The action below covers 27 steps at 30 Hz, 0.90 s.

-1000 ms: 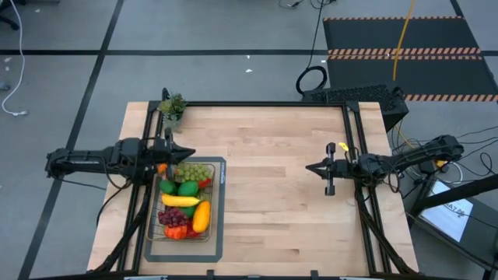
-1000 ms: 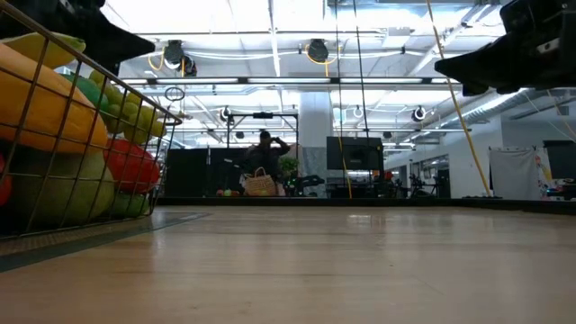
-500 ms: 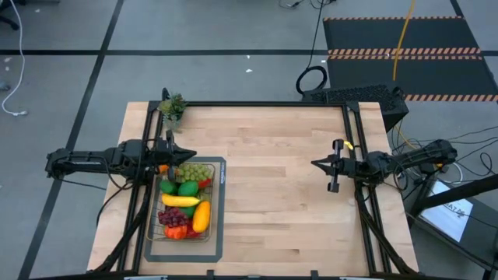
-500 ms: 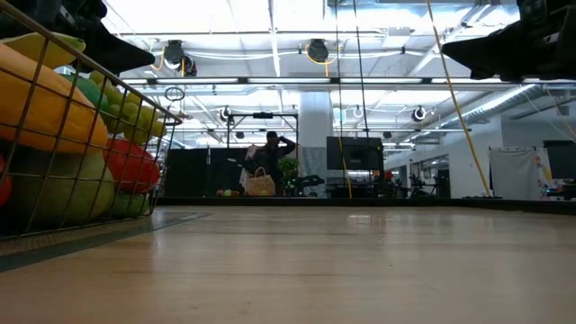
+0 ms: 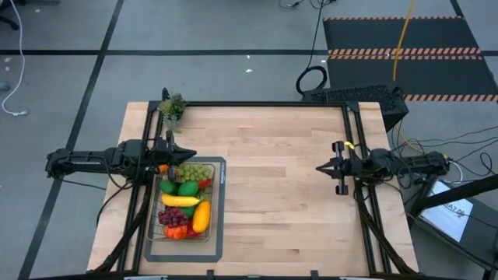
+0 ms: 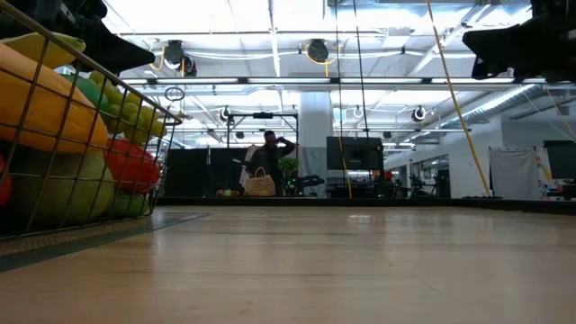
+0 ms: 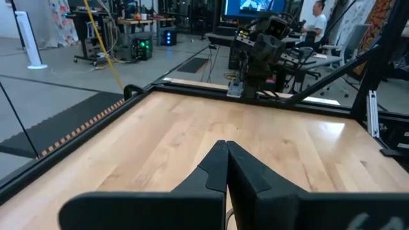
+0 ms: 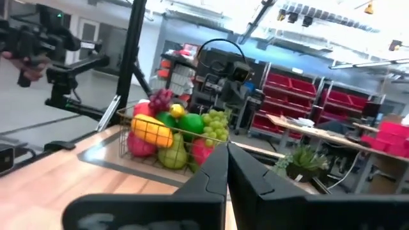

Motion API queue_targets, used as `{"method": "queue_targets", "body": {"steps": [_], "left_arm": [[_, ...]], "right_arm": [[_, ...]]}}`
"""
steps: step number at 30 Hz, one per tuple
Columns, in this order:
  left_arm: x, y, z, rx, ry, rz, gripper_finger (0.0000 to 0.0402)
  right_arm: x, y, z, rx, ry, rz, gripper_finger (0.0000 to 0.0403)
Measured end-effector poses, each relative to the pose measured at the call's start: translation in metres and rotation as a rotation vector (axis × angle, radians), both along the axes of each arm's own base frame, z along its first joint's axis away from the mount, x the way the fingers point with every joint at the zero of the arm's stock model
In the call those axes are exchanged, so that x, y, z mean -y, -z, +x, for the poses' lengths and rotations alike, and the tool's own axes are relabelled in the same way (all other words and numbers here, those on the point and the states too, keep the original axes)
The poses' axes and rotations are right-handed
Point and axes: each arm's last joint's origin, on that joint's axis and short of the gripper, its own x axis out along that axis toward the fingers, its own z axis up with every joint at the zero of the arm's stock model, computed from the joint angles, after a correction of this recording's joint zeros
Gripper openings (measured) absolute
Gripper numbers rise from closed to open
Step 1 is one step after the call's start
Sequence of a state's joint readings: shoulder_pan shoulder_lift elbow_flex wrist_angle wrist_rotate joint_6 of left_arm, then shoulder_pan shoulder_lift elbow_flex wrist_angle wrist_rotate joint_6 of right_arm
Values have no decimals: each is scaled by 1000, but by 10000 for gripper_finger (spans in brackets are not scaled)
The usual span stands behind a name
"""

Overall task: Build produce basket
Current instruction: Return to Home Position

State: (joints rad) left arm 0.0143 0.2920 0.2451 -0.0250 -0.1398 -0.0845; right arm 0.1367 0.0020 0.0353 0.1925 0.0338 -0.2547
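Note:
The grey wire basket (image 5: 219, 204) stands on a flat grey mat (image 5: 219, 243) at the table's left, filled with produce (image 5: 185, 204): green grapes, a banana, a mango, purple grapes, red and green fruit. It also shows in the right wrist view (image 8: 121, 114) and the low view (image 6: 142, 135). My left gripper (image 5: 191, 152) is shut and empty, above the basket's far end. My right gripper (image 5: 318, 167) is shut and empty, above the table's right side.
A small potted leafy sprig (image 5: 172, 107) stands at the far left corner. Black frame rails (image 5: 354, 124) run along the table's edges. Bare wood (image 5: 272, 194) lies between the basket and my right arm. A person (image 6: 267, 162) stands far off in the room.
My right gripper has drawn back toward the table's right edge, staying shut. My left arm and the basket have kept still.

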Motion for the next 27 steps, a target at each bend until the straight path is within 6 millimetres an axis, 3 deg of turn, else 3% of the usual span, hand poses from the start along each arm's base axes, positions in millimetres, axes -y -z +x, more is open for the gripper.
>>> {"method": "queue_targets", "body": {"steps": [10,27], "left_arm": [[-2,-5,0,49,-22,-5,3],[-3,-9,-1,80,-31,39,3]], "right_arm": [[16,4,2,-27,65,-37,0],[18,16,3,-156,129,-36,0]]}}
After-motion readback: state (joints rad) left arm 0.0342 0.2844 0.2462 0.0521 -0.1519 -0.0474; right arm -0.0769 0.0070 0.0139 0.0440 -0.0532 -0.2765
